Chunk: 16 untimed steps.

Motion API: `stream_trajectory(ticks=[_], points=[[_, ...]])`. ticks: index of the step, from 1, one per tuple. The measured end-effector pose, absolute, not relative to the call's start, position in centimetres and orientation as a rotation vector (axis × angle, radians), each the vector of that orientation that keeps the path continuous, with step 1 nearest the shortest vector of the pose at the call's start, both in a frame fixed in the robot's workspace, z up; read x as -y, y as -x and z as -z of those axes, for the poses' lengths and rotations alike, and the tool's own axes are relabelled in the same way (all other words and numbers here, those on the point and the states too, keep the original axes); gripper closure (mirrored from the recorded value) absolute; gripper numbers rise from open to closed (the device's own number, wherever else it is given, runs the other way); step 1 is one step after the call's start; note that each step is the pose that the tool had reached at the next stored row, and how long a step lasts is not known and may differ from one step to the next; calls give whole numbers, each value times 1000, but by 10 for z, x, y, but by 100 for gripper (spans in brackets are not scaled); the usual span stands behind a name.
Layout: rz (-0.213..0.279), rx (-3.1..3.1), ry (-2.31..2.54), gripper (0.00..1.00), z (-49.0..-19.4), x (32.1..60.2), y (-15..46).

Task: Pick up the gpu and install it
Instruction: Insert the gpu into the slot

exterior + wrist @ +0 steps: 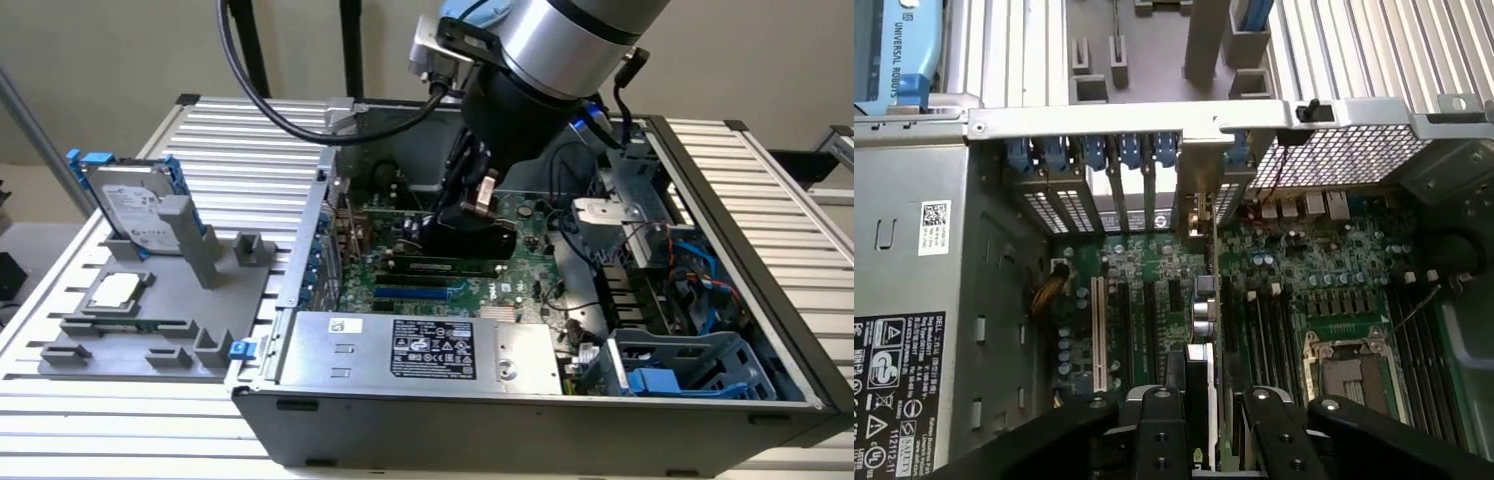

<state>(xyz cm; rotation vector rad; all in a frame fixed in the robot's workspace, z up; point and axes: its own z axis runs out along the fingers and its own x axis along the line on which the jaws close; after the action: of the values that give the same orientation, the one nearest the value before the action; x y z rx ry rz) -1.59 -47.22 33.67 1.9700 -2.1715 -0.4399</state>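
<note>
Wrist view: the gpu (1198, 385) is clamped edge-on in the gripper (1212, 432) above the motherboard (1324, 270); it is best kept upright and parallel to the white slot (1097, 335).

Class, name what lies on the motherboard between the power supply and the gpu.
In the wrist view, a white expansion slot lies between the power supply and the gpu held by the end effector.

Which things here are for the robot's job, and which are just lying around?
For the job:
gpu, held by the shut gripper
motherboard
case

Just lying about:
hard drive
chip
tray
</note>
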Motion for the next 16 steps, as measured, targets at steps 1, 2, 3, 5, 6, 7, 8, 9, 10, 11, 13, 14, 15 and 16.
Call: stream_trajectory(ticks=[1,2,3,5,6,7,8,9,10,11,13,14,15,16], points=[[440,2171,-1970,100,-335,472,16],[440,2171,-1970,100,-335,472,16],[440,2171,-1970,100,-335,472,16],[440,2171,-1970,100,-335,472,16],[440,2171,-1970,100,-335,472,16],[441,2170,-1969,100,-334,471,16],[443,2169,-1968,100,-333,471,16],[446,2167,-1966,100,-332,471,16],[449,2165,-1964,100,-332,470,16],[453,2162,-1962,100,-332,470,16],[464,2154,-1955,100,-331,469,16],[469,2149,-1952,100,-331,469,16],[473,2143,-1951,100,-331,469,16],[478,2135,-1950,100,-330,469,16]])
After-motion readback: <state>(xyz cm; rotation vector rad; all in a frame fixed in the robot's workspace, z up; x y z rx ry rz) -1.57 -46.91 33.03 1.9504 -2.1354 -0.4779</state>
